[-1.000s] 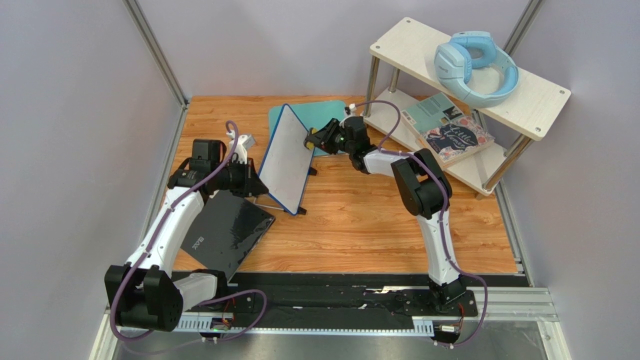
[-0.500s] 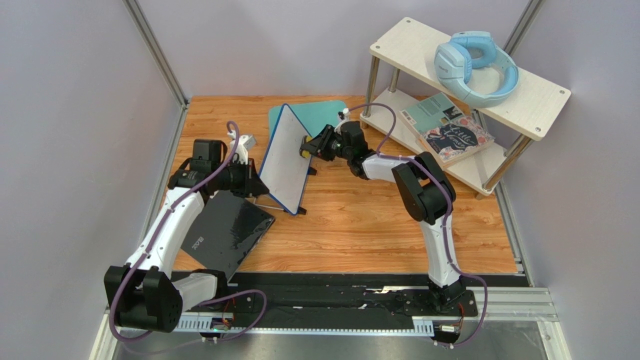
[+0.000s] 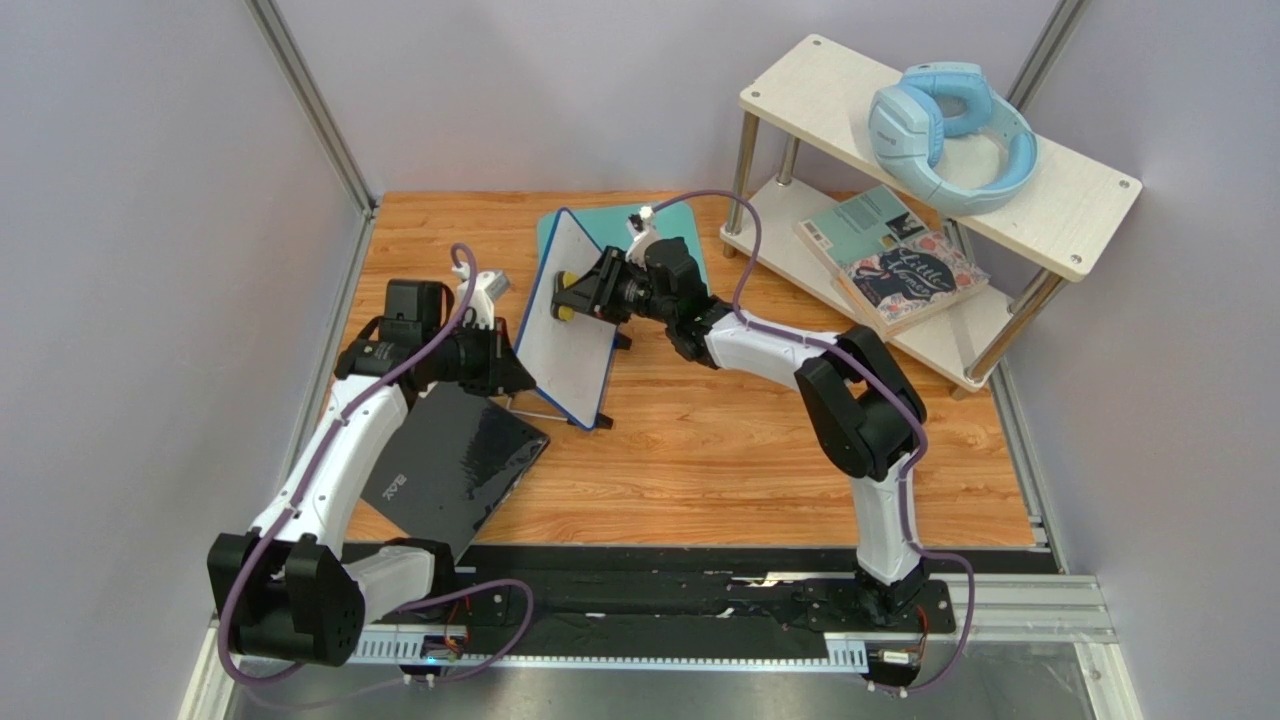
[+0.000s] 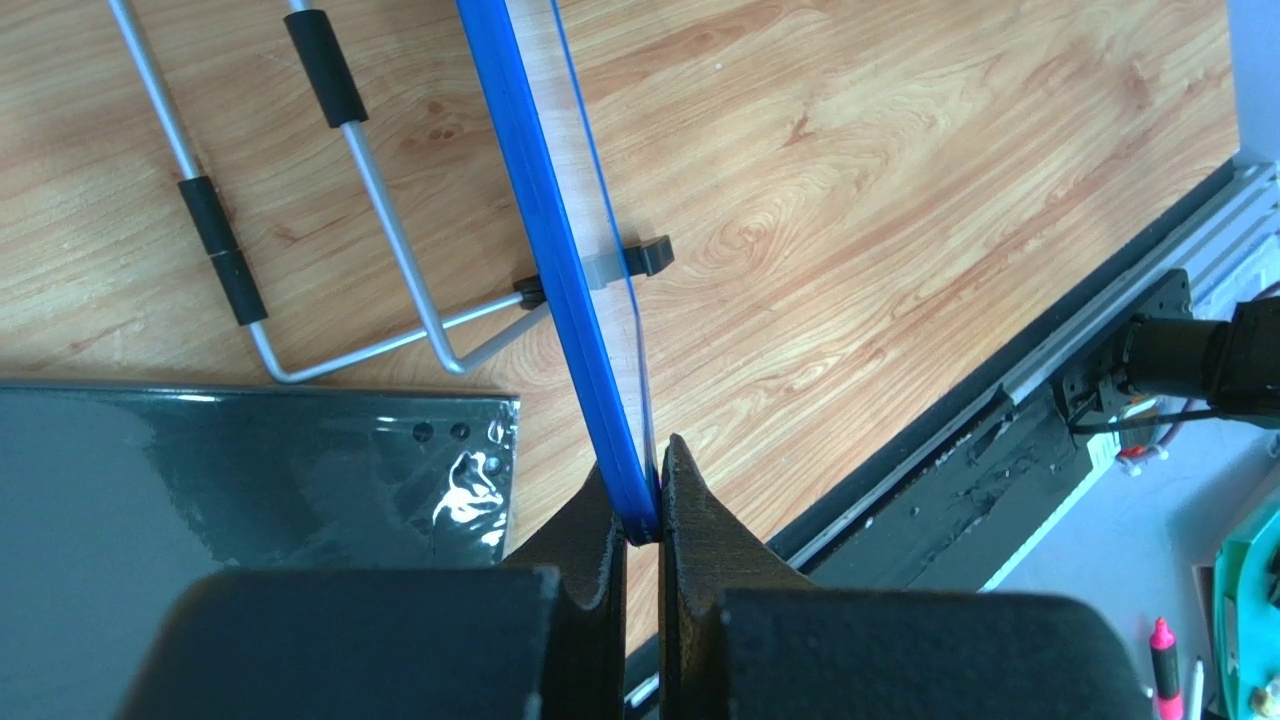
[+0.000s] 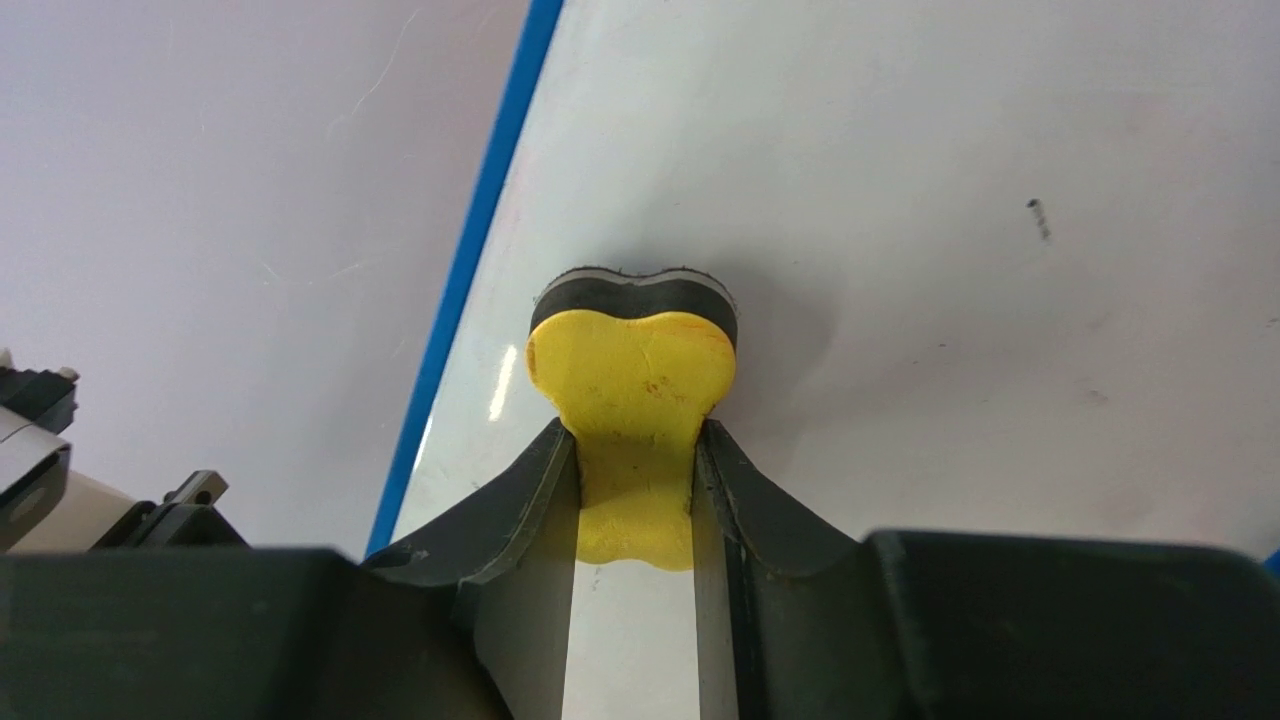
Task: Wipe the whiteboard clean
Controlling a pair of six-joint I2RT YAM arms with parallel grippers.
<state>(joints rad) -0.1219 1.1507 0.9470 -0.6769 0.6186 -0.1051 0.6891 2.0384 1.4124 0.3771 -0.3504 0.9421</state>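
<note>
The whiteboard (image 3: 568,323), white with a thin blue frame, stands tilted on the wooden table on small black feet. My left gripper (image 3: 508,360) is shut on its blue edge (image 4: 564,270), seen edge-on in the left wrist view between my fingers (image 4: 639,503). My right gripper (image 3: 568,297) is shut on a yellow eraser (image 5: 631,383) with a black pad, pressed flat against the board's white face (image 5: 932,225) near its upper left blue edge. A tiny dark mark (image 5: 1037,218) shows on the board.
A glossy black slab (image 3: 443,465) lies left of the board, with a wire stand (image 4: 301,225) beside it. A teal mat (image 3: 646,233) lies behind the board. A two-level shelf (image 3: 932,195) at back right holds blue headphones (image 3: 950,132) and books (image 3: 902,263).
My right gripper has slid the eraser leftward across the board's face, from its right edge towards its upper left. The left arm and the board have stayed put.
</note>
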